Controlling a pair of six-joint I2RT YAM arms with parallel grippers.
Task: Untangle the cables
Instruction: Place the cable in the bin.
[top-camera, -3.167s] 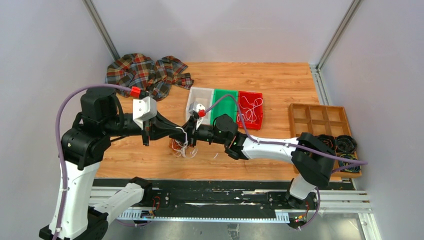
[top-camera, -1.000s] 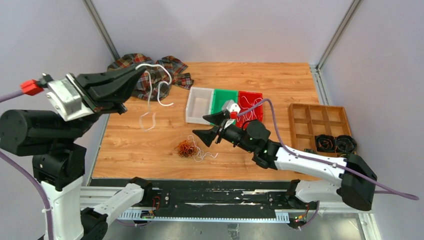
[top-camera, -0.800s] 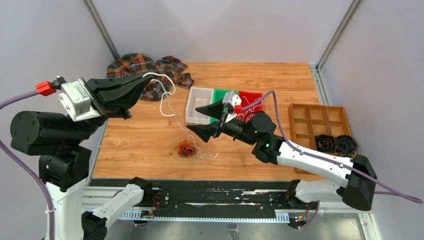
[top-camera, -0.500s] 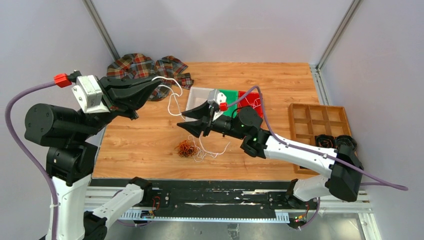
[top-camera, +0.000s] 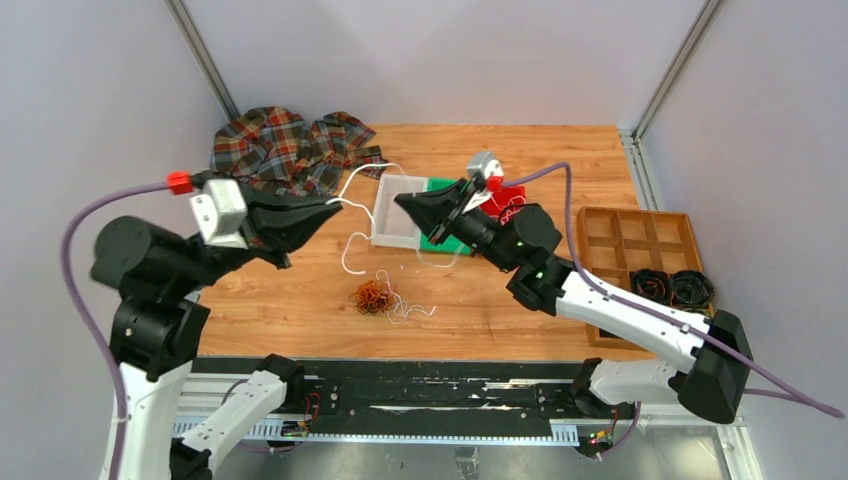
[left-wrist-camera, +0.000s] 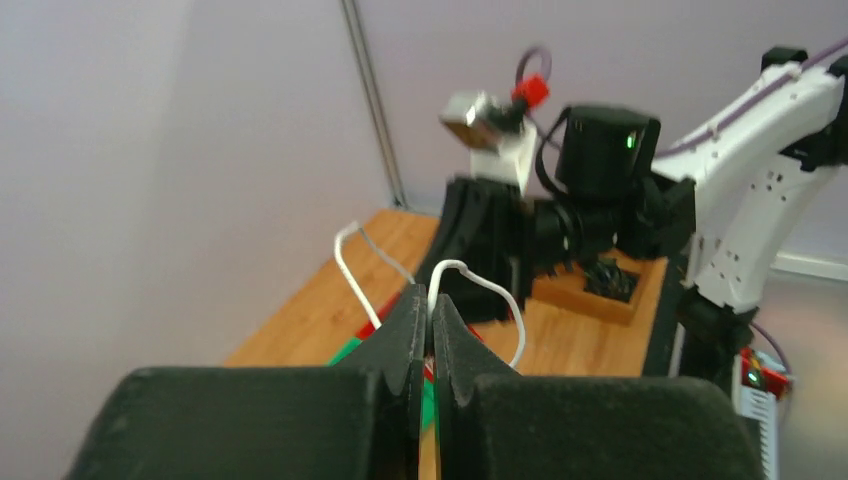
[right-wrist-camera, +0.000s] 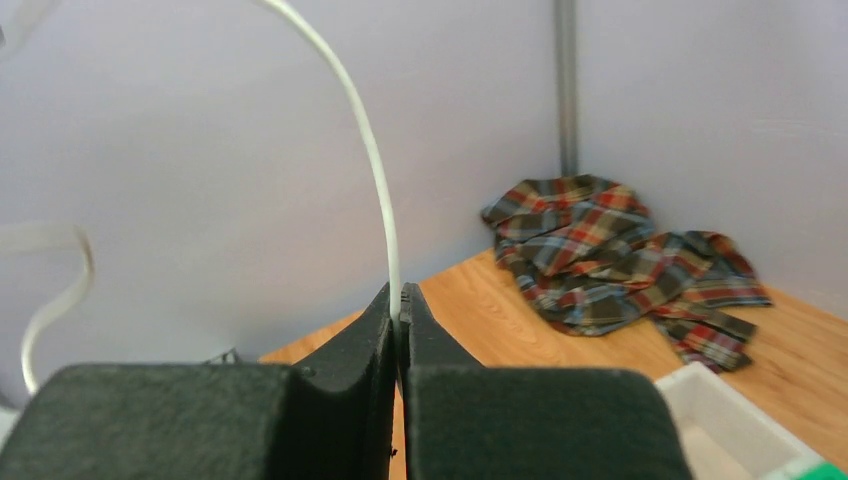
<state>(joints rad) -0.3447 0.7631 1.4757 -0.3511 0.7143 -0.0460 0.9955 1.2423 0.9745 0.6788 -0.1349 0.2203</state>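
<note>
- The right gripper (right-wrist-camera: 397, 296) squeezes the white cable (right-wrist-camera: 383, 200).
- The left gripper (left-wrist-camera: 432, 300) squeezes it too, just left.
- An orange tangle (top-camera: 372, 295) lies nearer, on the table (top-camera: 560, 170).

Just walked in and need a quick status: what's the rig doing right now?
Both arms are raised over the table. The left fingers and the right fingers are each shut on a thin white cable. It looks like one strand strung between them, with slack looping down. The rest of the tangle, orange-brown and white strands, lies on the table below, not yet separated.
</note>
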